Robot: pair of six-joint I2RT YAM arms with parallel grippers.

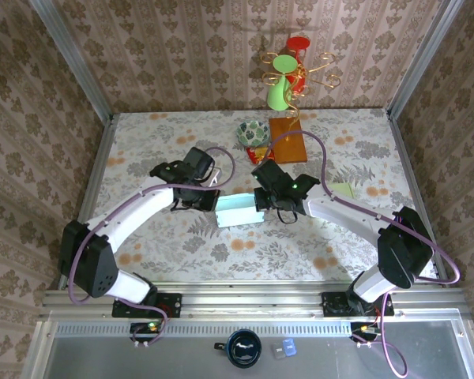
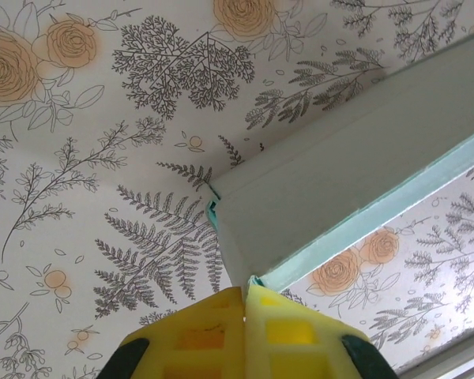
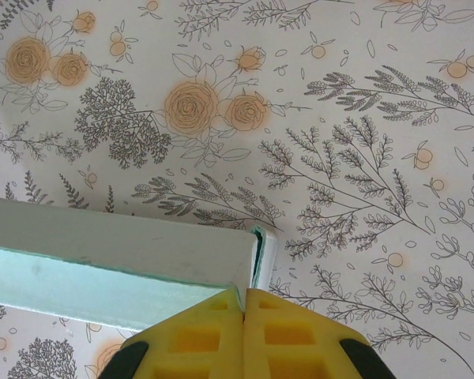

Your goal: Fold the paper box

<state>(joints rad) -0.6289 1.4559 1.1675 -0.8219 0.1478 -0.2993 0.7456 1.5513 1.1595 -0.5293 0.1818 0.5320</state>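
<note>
Top external view, entries left to right.

1. Left gripper [image 1: 211, 199]: sits at the 9 o'clock end of the paper box [image 1: 238, 212]. In the left wrist view the yellow fingertips [image 2: 209, 335] are pressed together. A thin corner edge of the box wall is pinched between them. From this gripper the box body runs off toward 2 o'clock.

2. Paper box: pale mint, partly formed. It lies mid-table on the floral table [image 1: 158, 245], between the two grippers. Its long axis runs 9 to 3 o'clock.

3. Right gripper [image 1: 262, 204]: sits at the 3 o'clock end of the box. In the right wrist view its fingertips [image 3: 288, 335] are likewise closed tight, nipping the end wall at the corner. The box body runs off toward 9 o'clock.

4. Bowl [image 1: 253, 133] and brown board [image 1: 287, 140]: at 12 o'clock of the box, well apart from it and touching neither gripper.

Governing relation (judgement): each arm holds one opposite end of the long axis, so neither is the nearer. The coming fold likely turns on both ends working together across that 9-to-3 line. A slip at either thin pinch would skew the box.
</note>
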